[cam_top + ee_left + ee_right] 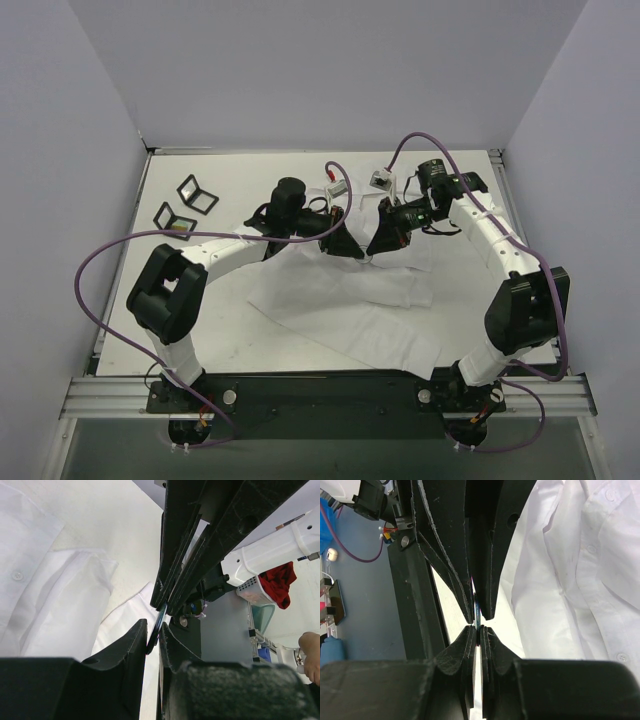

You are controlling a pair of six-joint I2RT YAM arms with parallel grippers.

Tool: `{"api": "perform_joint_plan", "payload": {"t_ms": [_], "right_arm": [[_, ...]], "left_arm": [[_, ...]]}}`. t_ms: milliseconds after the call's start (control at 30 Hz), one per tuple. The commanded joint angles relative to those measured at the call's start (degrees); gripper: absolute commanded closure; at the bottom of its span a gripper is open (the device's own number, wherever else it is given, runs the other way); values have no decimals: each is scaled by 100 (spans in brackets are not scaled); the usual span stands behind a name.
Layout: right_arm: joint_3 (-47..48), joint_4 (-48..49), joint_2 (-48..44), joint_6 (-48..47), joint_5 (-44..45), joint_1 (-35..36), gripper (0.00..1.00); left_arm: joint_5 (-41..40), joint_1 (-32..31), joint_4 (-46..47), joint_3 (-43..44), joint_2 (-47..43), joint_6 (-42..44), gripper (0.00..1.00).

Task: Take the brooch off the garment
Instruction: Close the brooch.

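Note:
The white garment [340,300] lies spread on the table and shows below in both wrist views [60,605] [570,580]. My left gripper [352,248] and right gripper [376,246] meet tip to tip well above its upper part. Between them is the brooch [365,256], a thin dark bluish piece seen edge-on [159,622] [478,614]. In the left wrist view my left gripper [153,631] is part open around its lower edge, and the right gripper's fingers [181,575] close on it from above. In the right wrist view my right gripper [478,630] is shut on it. Whether the brooch is still fastened to the fabric cannot be told.
Two small black folded frames [197,193] [174,218] stand at the back left. Small cameras are mounted on the grippers. Purple cables loop over both arms. Raised rails edge the table.

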Motion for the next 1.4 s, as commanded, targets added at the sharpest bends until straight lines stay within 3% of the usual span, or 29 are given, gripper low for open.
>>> {"api": "perform_joint_plan", "payload": {"t_ms": [0,200,800,1200,1367], "right_arm": [[178,-274,-49,-51,-443,103,100],[213,-292,4,19,-619,60,100],[389,-670,355,-148,-1216,-283,100],[460,-767,435,-183,-1313,-354,100],[469,-776,443,-174,-1340,-380,100]], "left_arm": [[-397,46,-96,217,-193,231,75],[-256,46,167,156,-211,72,66],[201,134,1327,-187,-246,-490,65],[332,125,1609,-248,-219,-675,66],[429,99,1767,-266,-193,-780,61]]}}
